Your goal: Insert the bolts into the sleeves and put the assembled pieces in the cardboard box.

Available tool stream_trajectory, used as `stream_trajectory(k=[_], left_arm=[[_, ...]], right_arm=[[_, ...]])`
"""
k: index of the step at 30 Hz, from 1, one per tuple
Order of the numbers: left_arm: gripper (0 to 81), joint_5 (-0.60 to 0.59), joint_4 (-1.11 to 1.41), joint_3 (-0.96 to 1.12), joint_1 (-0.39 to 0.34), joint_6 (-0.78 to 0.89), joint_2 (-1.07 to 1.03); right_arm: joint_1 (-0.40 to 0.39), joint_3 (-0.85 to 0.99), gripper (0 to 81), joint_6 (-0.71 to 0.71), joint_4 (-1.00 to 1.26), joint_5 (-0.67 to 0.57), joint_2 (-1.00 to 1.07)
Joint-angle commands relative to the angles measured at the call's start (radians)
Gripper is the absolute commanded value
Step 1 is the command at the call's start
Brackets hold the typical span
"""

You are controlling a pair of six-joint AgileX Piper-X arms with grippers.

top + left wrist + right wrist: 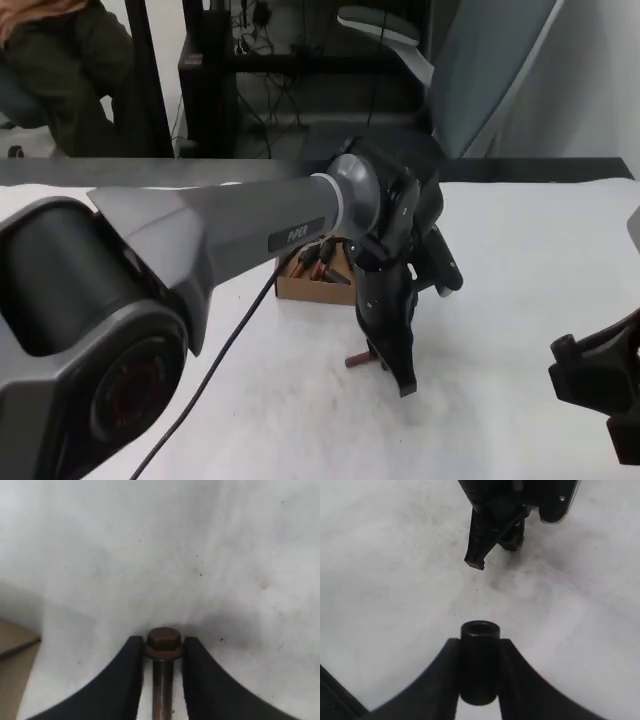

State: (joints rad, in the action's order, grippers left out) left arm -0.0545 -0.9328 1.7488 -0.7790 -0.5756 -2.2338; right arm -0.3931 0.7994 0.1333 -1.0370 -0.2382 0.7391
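My left gripper (163, 650) is shut on a rusty brown bolt (163, 639); its hex head pokes out past the fingertips, just above the white bench. In the high view the left gripper (393, 368) points down at the middle of the bench with the bolt (358, 359) sticking out sideways. My right gripper (480, 644) is shut on a black sleeve (480, 665), whose open end faces the left gripper (487, 540) farther off. The right gripper (598, 388) sits at the bench's near right. The cardboard box (300, 287) stands behind the left gripper.
The box holds several brown and dark pieces (318, 262). A corner of the box (14, 680) lies beside the left gripper. A white cloth (520, 290) covers the bench, with free room between the two grippers. The left arm's cable (215, 375) trails across the cloth.
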Motion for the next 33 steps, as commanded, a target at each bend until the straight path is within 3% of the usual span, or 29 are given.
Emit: stream_trajectory(k=[1, 7, 13, 19, 26, 33], left_arm=[[1.7, -0.009, -0.015, 0.007, 0.0, 0.047, -0.015], [1.7, -0.177, 0.024, 0.007, 0.001, 0.182, 0.108], [1.7, -0.18, 0.12, -0.031, 0.004, 0.255, 0.359], [1.7, -0.178, 0.298, -0.265, 0.025, 0.363, 0.641], [1.7, -0.175, 0.766, -0.735, 0.028, 0.565, 0.954], [1.7, -0.163, 1.431, -1.146, 0.019, 0.82, 1.171]], right_arm=[[0.004, 0.003, 0.0, 0.009, 0.022, -0.015, -0.004], [0.004, 0.001, 0.0, 0.035, 0.06, -0.006, -0.004], [0.004, -0.038, 0.0, 0.031, 0.165, -0.006, -0.03], [0.004, -0.153, 0.0, -0.039, 0.297, -0.006, -0.107], [-0.027, -0.309, 0.0, -0.151, 0.51, -0.014, -0.174], [-0.19, -0.415, 0.0, -0.158, 0.824, 0.016, -0.157]])
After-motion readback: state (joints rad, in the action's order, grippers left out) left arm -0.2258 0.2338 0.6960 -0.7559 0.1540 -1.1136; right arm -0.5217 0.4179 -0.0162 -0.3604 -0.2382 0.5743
